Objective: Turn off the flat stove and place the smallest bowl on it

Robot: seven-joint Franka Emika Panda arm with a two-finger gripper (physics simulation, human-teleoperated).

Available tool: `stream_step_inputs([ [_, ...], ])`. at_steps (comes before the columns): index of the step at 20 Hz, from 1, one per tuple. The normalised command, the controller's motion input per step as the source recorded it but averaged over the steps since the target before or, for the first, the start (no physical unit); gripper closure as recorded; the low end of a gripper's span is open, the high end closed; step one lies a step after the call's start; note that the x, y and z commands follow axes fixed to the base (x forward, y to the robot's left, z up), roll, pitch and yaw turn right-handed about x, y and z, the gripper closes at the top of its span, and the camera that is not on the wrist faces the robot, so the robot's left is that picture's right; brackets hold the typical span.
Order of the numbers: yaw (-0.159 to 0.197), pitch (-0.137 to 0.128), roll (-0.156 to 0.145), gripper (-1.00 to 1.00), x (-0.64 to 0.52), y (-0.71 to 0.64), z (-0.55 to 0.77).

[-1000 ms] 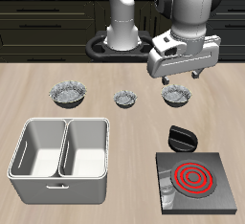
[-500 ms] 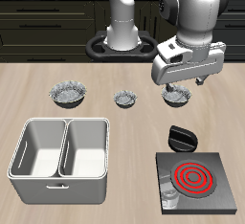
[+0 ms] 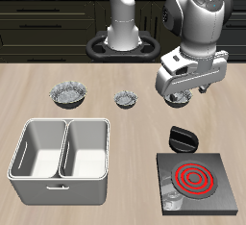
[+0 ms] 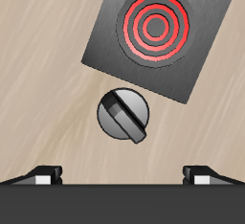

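The flat stove (image 3: 197, 179) lies near the table's front edge, its ring coils glowing red. Its black round knob (image 3: 183, 138) sits just behind the plate. The smallest bowl (image 3: 128, 99) stands on the table farther back, the middle one of a row of three. My gripper (image 3: 190, 90) hangs open and empty above the table, behind the knob and well above it. In the wrist view the stove (image 4: 158, 32) and the knob (image 4: 122, 115) show below my open gripper (image 4: 122, 175), its fingertips (image 4: 46, 173) wide apart.
A white double-basin tray (image 3: 60, 152) stands near the front, beside the stove. One wider crinkled bowl (image 3: 69, 94) sits behind the tray. The other (image 3: 176, 98) is partly hidden behind my gripper. The robot's base ring (image 3: 120, 44) is at the back.
My gripper has come lower and moved a little toward the table's front edge, nearer the knob and stove. It has stayed open. Bowls, stove and tray have not moved.
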Motion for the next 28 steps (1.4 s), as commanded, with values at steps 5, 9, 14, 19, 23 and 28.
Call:
stream_step_inputs([
  [5,0.062,0.014,0.007,-1.00,0.01,0.06,-0.20],
  [9,0.122,-0.037,-0.021,-1.00,0.00,-0.06,-0.12],
  [14,0.134,-0.008,0.002,-1.00,-0.01,0.00,-0.14],
  [19,0.108,0.025,0.009,-1.00,-0.05,0.03,-0.18],
  [23,0.164,-0.019,0.011,-1.00,-0.09,0.05,-0.13],
  [28,0.067,-0.001,-0.012,-1.00,-0.02,-0.07,-0.05],
])
